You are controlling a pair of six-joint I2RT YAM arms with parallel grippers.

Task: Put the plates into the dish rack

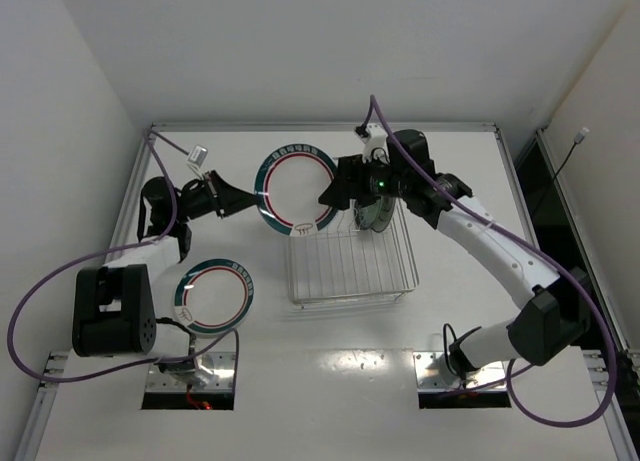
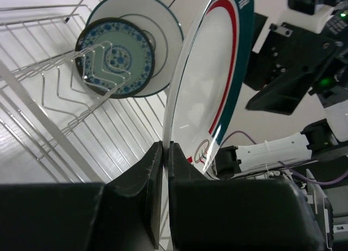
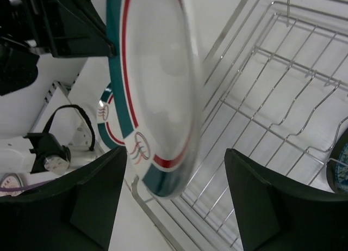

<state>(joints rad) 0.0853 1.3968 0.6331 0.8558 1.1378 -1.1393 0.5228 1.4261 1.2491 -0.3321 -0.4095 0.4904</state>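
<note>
White tabletop (image 1: 330,381) is seen from above, with two robot arms meeting over its far half. At the left, the left gripper (image 1: 248,200) is clamped tight on the rim of a green-rimmed plate (image 1: 295,191), which is held face up in the air over the far left corner of the dish rack (image 1: 340,266). Nearer the arm bases, a second green-rimmed plate (image 1: 213,297) is lying flat on the table, left of the rack. The raised plate's opposite rim is straddled by the right gripper (image 1: 332,194), whose fingers are spread wide; gaps seem to be left on both sides, though light contact cannot be ruled out. At the rack's far right end, a teal-blue patterned plate (image 2: 115,57) is stood among the prongs, with a white plate (image 2: 166,28) upright just behind it. A drop onto the wires could be caused if the left pinch were released before the right fingers were closed. The plate could also be swung or slipped, since only a thin strip of rim is pinched.
</note>
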